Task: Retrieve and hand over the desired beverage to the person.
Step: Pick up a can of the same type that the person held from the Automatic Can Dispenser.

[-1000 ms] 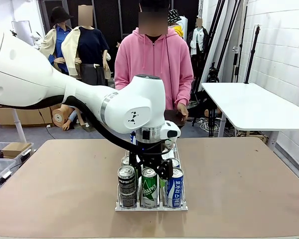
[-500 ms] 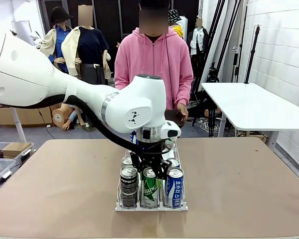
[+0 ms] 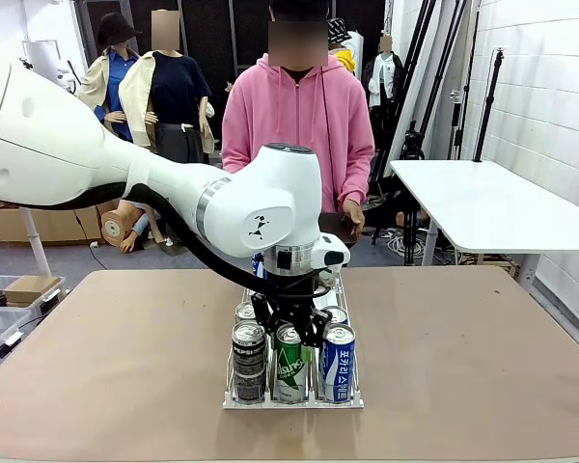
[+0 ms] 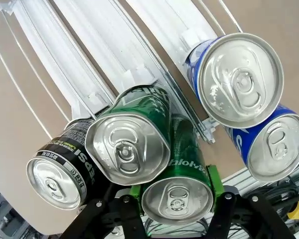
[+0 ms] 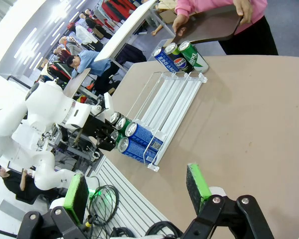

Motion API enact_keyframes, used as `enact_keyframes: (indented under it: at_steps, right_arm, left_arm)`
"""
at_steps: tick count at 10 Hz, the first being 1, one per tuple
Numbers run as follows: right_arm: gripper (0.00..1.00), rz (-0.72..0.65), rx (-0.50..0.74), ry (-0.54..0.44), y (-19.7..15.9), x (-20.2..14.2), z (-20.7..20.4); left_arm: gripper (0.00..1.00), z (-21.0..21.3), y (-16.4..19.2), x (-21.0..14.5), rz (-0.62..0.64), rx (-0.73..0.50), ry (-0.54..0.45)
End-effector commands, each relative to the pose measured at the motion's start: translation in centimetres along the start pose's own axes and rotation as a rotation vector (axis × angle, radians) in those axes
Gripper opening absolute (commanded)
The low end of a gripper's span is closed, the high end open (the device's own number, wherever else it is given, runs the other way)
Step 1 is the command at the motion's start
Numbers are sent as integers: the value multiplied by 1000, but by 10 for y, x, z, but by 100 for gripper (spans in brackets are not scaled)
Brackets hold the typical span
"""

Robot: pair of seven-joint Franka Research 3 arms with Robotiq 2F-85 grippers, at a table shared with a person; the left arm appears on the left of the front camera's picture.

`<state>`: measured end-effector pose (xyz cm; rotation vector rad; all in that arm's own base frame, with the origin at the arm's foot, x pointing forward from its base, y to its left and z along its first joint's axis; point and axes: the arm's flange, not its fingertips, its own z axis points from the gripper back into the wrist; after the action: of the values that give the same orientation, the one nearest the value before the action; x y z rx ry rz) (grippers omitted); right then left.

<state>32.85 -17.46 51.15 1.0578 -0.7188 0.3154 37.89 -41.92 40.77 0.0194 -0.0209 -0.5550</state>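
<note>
Squarely over the drinks, front view: the left gripper (image 3: 291, 324) reaches in from the robot's left and sits low among the cans at the near end of a clear rack (image 3: 291, 401) on the brown table (image 3: 482, 367), between a black Pepsi can (image 3: 248, 359) and a blue can (image 3: 338, 362). The person (image 3: 297, 125) in the pink hooded sweatshirt waits at the far side. Against the frame a second earlier, the fingers are no longer spread above the cans but drawn in.

Left wrist view: green pads (image 4: 213, 180) press both sides of a green can (image 4: 177, 199) in the middle lane, so the pincer is clamped on it. This is likely the chosen drink, not yet lifted from the rack. A second green can (image 4: 127, 149) stands just beside it.

Right wrist view: the right gripper (image 5: 137, 172) hangs over the table's near side, fingers well apart with nothing between them, apparently parked clear of the working arm. Across the table the person's hands (image 5: 245, 11) hold a dark tray (image 5: 209, 25) at the edge, seemingly ready to receive the can. Three more cans (image 5: 179, 52) stand near the rack's far end.
</note>
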Motion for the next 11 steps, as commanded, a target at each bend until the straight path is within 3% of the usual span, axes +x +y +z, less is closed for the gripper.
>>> enact_keyframes:
  at_steps: [1, 8, 11]
  right_arm:
    - [100, 4, 21, -23, 0, 2, 0]
    - [100, 4, 21, -23, 0, 2, 0]
    - [100, 4, 21, -23, 0, 2, 0]
  left_arm:
    - [0, 0, -1, 0, -18, 0, -3]
    - [0, 0, 0, 0, -3, 0, 0]
    - [0, 62, 0, 3, -2, 13, -24]
